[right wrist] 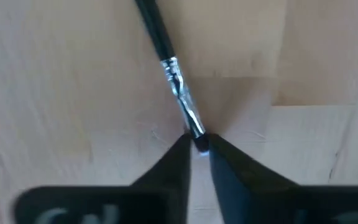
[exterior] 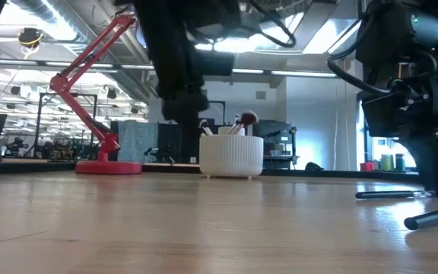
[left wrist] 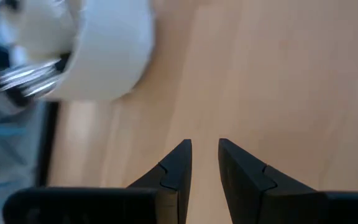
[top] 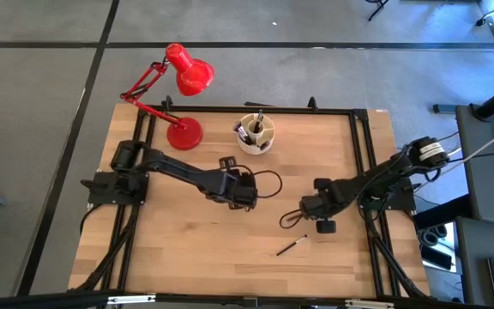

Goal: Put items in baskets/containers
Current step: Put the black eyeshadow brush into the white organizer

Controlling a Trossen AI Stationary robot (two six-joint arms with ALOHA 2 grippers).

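Observation:
The cream ribbed cup (top: 256, 136) stands at the table's far middle with several brushes upright in it, and shows in the low view as the cup (exterior: 231, 156). My left gripper (left wrist: 204, 144) hovers nearly shut over bare wood, nearer the front than the cup (left wrist: 98, 50), with nothing between its fingers. My right gripper (right wrist: 197, 142) points down at right of centre, shut on a dark-handled brush (top: 292, 218) that lies on the table. A second brush (top: 292, 246) lies loose on the wood nearer the front edge. My right gripper pinches the brush between its two fingers at the end of the silver ferrule (right wrist: 191, 121). The fingers come from above, pointing down, one on each side of the brush. The brush lies flat on the table, its black handle (right wrist: 154, 31) stretching away from the fingers.
A red desk lamp (top: 183, 103) stands at the far left, its base left of the cup. A black frame (top: 316, 110) runs along the table's edges. Bare wood stretches across the near half of the table.

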